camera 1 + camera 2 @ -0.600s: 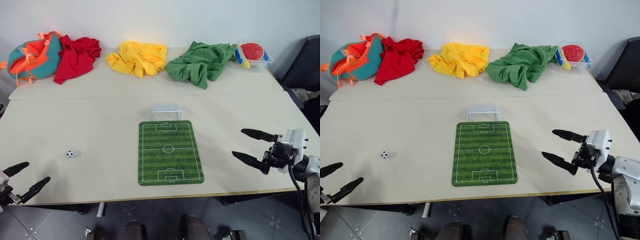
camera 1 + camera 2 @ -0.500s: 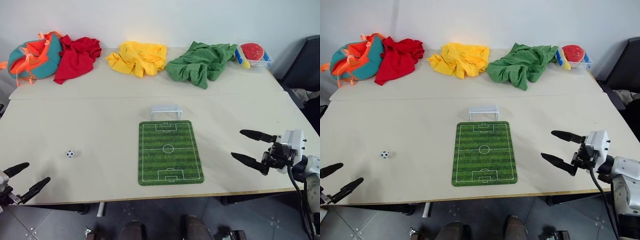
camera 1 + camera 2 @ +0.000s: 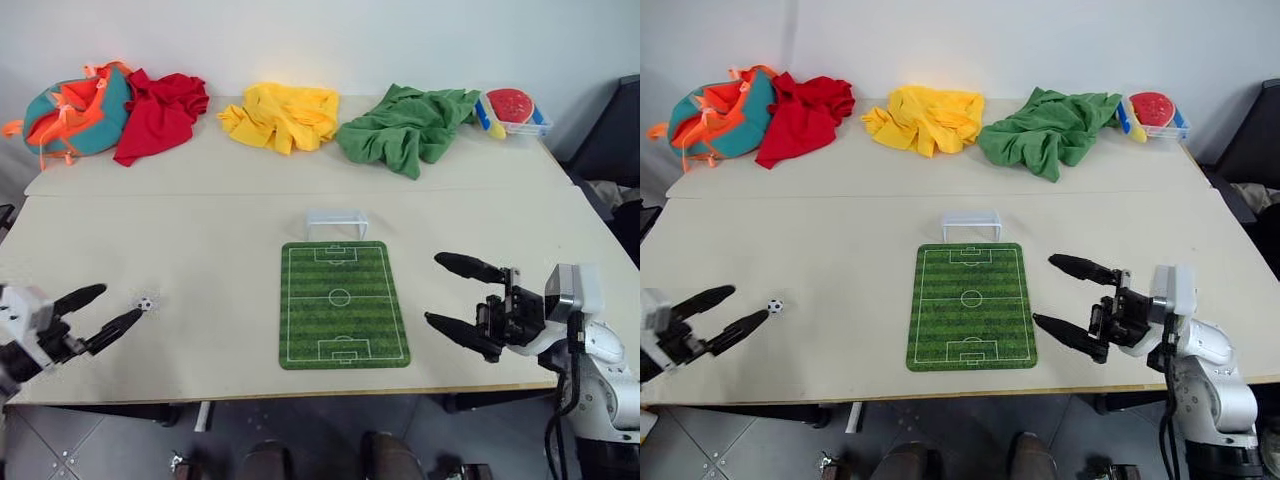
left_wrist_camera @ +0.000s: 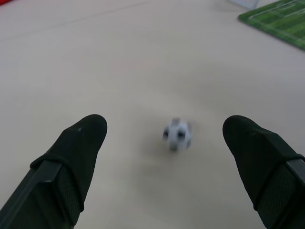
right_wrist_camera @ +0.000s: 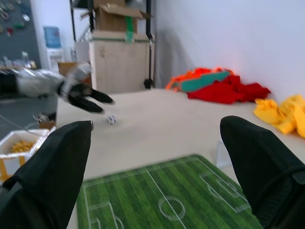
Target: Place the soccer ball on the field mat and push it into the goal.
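Step in hand, as I judge it: the pickup, with nothing done yet on the mat. My left gripper hangs low over the pale table top with both black fingers spread wide and holding nothing. The soccer ball, a tiny white sphere with black patches, sits on the bare table just ahead of my fingertips, lined up with the gap between them but not inside it; no contact. It looks hard, smooth and free to roll, far smaller than my spread, so a nudge from one finger would likely send it off. Next move, I reckon: ease forward until the ball lies between the pads, close slowly and evenly, then carry it across to my right. The field mat, a flat green striped rectangle with white pitch lines and rounded corners, lies well apart from my left gripper on that side. The goal, a low white plastic frame, stands at the mat's far edge. My right gripper hovers just beyond the mat's other side, fingers parted and empty, pointing across towards it.
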### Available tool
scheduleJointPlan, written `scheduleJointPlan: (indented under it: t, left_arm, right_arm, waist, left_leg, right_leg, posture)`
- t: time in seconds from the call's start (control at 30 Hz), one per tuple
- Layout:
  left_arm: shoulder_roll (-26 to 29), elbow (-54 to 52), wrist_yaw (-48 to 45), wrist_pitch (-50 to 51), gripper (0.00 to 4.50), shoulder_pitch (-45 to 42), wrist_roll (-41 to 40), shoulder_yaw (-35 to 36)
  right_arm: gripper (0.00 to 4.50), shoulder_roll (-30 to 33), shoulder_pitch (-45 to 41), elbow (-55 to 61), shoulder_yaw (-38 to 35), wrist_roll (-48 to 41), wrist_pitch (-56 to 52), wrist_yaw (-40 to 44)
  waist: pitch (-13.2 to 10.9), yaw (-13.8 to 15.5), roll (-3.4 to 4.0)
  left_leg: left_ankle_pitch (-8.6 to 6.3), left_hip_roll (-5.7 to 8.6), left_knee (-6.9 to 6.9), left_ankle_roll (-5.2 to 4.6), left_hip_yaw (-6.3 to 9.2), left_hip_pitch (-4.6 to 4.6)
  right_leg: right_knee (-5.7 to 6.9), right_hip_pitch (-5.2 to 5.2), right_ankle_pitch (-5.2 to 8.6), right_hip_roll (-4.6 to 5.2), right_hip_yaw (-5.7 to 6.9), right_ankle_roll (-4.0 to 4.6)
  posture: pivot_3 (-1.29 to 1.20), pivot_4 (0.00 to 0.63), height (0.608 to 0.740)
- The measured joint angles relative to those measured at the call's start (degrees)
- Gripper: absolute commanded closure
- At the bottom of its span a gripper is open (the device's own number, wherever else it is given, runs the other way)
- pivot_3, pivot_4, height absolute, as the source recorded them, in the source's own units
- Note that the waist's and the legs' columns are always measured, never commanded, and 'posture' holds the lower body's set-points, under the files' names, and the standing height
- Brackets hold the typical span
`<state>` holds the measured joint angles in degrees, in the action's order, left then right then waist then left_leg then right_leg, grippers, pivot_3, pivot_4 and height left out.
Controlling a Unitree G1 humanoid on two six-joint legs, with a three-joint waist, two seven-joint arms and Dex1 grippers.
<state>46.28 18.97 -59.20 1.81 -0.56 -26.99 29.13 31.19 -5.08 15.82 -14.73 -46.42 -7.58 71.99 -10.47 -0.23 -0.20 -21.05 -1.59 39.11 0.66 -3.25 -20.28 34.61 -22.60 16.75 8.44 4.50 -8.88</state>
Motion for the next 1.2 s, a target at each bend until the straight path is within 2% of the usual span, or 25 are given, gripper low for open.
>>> scheduleJointPlan:
  t: [0.17,0.43,0.53,0.8,0.87,0.93,1.03,1.2]
  left_arm:
    - [0.2,5.8,-1.0,-0.3,0.05,-3.9,3.3,-5.3]
    - [0.8,10.1,-2.4,-2.1,0.05,-6.6,4.7,-6.1]
    - [0.8,11.1,-2.9,-2.0,0.65,-7.5,4.7,-6.2]
    - [1.9,13.4,-4.3,-1.6,3.18,-9.2,4.9,-7.2]
    - [2.0,13.6,-4.6,-1.6,3.63,-9.4,4.9,-7.3]
    - [2.3,13.1,-5.8,-0.1,3.63,-9.5,4.4,-7.7]
    - [3.4,5.6,-11.1,9.1,3.63,-9.5,1.2,-10.4]
    - [3.8,-8.4,-13.5,19.1,3.63,-17.9,-0.9,-17.5]
  right_arm:
    - [0.00,1.1,1.8,1.1,0.9,-0.2,-1.3,1.4]
    - [0.00,2.3,5.8,2.0,0.8,-0.1,-1.3,3.1]
    - [0.00,2.3,7.0,2.0,0.7,0.0,-1.1,3.2]
    - [0.00,2.2,8.2,2.0,0.7,0.9,0.4,2.4]
    - [0.00,1.9,7.9,2.0,0.7,1.2,1.1,2.1]
    - [0.00,1.8,7.8,2.1,0.7,1.2,1.4,1.7]
    - [0.00,1.8,8.2,3.2,0.4,0.9,1.2,0.1]
    - [0.00,4.2,12.2,5.5,-5.2,-1.3,1.3,0.9]
  waist:
    - [0.0,-0.1,0.00]
    - [0.0,0.1,-0.05]
    - [0.0,0.1,-0.06]
    - [0.0,0.1,-0.06]
    - [0.0,0.1,-0.06]
    - [0.0,0.1,-0.06]
    - [0.0,0.4,-0.08]
    - [0.0,1.9,-0.10]
  left_leg:
    - [-0.01,-0.04,-0.01,0.00,-0.20,-0.01]
    - [-0.01,-0.06,0.02,0.01,-0.24,0.06]
    - [-0.01,-0.06,0.02,0.01,-0.25,0.06]
    - [-0.01,-0.06,0.02,0.01,-0.26,0.06]
    - [-0.01,-0.06,0.02,0.01,-0.26,0.06]
    - [-0.01,-0.06,0.02,0.01,-0.26,0.06]
    - [-0.01,-0.05,0.06,0.01,-0.23,0.01]
    - [0.00,-0.01,0.16,-0.01,-0.20,-0.01]
  right_leg:
    - [0.04,-0.13,0.00,-0.04,0.01,0.00]
    - [0.14,-0.12,0.00,-0.04,-0.02,0.00]
    - [0.14,-0.12,0.00,-0.04,-0.03,0.00]
    - [0.14,-0.12,0.00,-0.04,-0.03,0.00]
    - [0.14,-0.12,0.00,-0.04,-0.03,0.00]
    - [0.15,-0.12,0.00,-0.04,-0.03,0.00]
    - [0.18,-0.13,0.00,-0.04,-0.03,0.00]
    - [0.19,-0.08,-0.03,-0.04,-0.05,0.00]
  posture:
    - [0.00,0.150,0.740]
    - [0.00,0.150,0.740]
    - [0.00,0.150,0.740]
    - [0.00,0.150,0.740]
    - [0.00,0.150,0.740]
    - [0.00,0.150,0.740]
    - [0.00,0.150,0.740]
    - [0.00,0.150,0.740]
